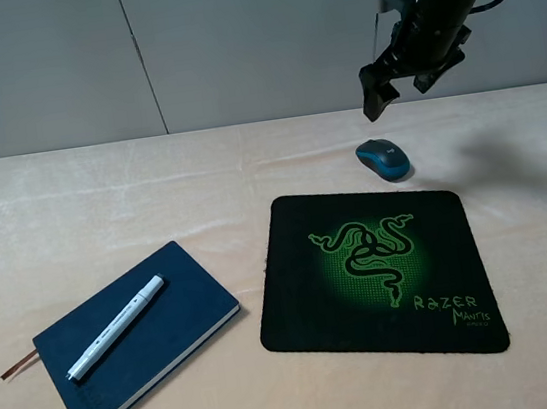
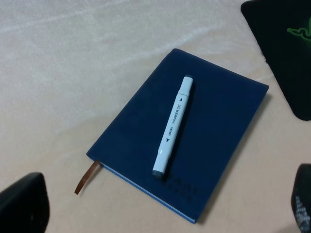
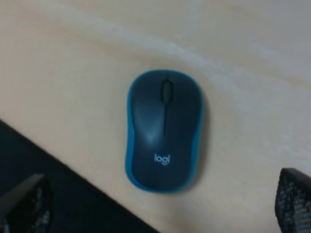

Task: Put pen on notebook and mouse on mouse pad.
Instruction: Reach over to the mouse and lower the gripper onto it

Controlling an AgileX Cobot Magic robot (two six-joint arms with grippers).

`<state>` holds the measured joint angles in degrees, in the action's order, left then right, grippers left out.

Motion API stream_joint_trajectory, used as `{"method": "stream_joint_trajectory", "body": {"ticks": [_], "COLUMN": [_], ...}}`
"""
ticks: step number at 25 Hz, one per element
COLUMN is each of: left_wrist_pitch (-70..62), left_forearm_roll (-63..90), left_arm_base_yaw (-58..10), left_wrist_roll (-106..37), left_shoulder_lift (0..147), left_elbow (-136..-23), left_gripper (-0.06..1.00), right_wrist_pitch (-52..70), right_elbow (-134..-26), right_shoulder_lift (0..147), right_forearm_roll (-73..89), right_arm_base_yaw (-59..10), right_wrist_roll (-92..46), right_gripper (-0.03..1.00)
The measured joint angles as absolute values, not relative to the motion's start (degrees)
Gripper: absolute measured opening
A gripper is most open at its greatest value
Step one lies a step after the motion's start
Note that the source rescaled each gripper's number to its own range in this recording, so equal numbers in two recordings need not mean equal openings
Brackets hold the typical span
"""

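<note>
The white pen (image 1: 116, 326) (image 2: 173, 125) lies diagonally on the navy notebook (image 1: 168, 324) (image 2: 218, 126), whose brown ribbon (image 2: 86, 177) sticks out of one corner. My left gripper (image 2: 163, 206) hovers open above the notebook, with only its dark fingertips (image 2: 22, 204) showing; the exterior view does not show it. The teal-sided mouse (image 1: 383, 158) (image 3: 164, 130) rests on the cloth just beyond the far edge of the black mouse pad (image 1: 373, 272) (image 3: 58, 189). High above the mouse, my right gripper (image 1: 403, 90) (image 3: 158, 201) hangs open and holds nothing.
A beige cloth covers the table (image 1: 102, 207). A grey panelled wall (image 1: 182, 45) stands behind it. A corner of the mouse pad (image 2: 284, 53) shows beside the notebook in the left wrist view.
</note>
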<state>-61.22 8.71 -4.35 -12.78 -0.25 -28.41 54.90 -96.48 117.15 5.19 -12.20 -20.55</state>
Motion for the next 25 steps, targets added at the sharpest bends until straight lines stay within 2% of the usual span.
{"method": "stream_joint_trajectory", "body": {"ticks": [8, 25], "left_wrist_pitch": [-61.2, -61.3], "left_forearm_roll": [8.7, 8.7], "left_arm_base_yaw": [-4.4, -4.4], "left_wrist_roll": [-12.8, -12.8], "left_shoulder_lift": [-0.3, -0.3], "left_elbow": [-28.4, -28.4], "left_gripper": [1.00, 1.00], "right_wrist_pitch": [57.6, 54.3], "right_elbow": [-99.7, -99.7], "right_shoulder_lift": [123.4, 131.2], "right_forearm_roll": [6.1, 8.2], "right_arm_base_yaw": [-12.2, -12.2], "right_wrist_roll": [-20.6, -20.9], "right_gripper": [1.00, 1.00]}}
